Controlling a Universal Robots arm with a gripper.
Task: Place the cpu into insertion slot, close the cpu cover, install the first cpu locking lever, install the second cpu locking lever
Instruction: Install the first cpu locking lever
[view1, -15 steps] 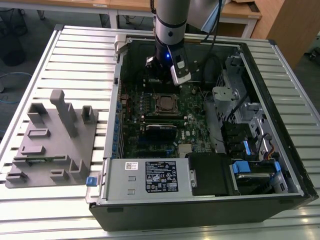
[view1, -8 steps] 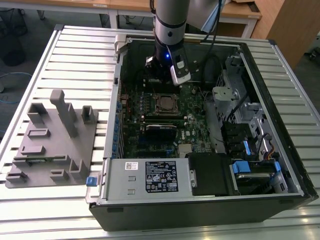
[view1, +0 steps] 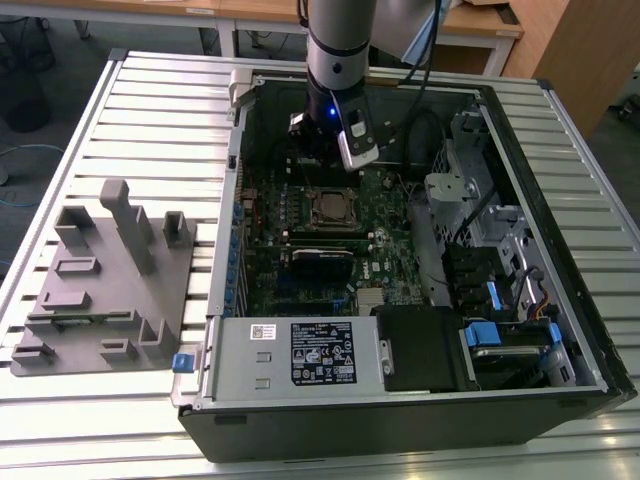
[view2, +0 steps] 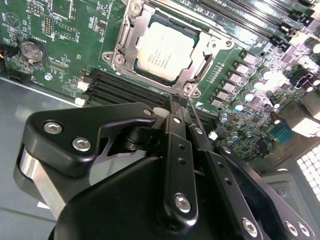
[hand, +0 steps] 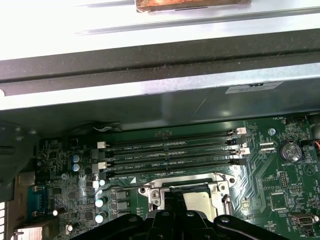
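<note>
Starting at the exterior view's left, the grey fixture tray (view1: 100, 290) sits on the slatted table (view1: 90, 425). I judge its posts and pockets are shaped to hold parts at known spots for the arm (view1: 338, 50). Beside it the computer case (view1: 400, 435) lies on its side with the panel off, so the green circuit board (view1: 395, 250) faces up and I can work it from above.

Near the board's middle the cpu (view2: 162, 49) is seated in the insertion slot (view1: 311, 212), silver top up. The cpu cover (view2: 131, 37) lies down around it, with the chip showing through its window. The gripper (view2: 182, 102) hangs over the memory slots (hand: 170, 150), just beside the socket. Its fingers (view2: 175, 130) are drawn together, and I cannot tell whether they pinch anything thin there. That spot suits work on the socket's latching parts, not on the chip itself.

Further right stands the drive cage (view1: 500, 290) with its blue pull tabs (view1: 480, 335), coloured, I take it, to mark where a hand should pull.

As for writing, the power supply (view1: 240, 385) carries a black label (view1: 322, 352) and a small white sticker (view1: 263, 331). The chip's lid bears fine print, and the case wall has a pale sticker (hand: 252, 87). I leave all of it unread.
</note>
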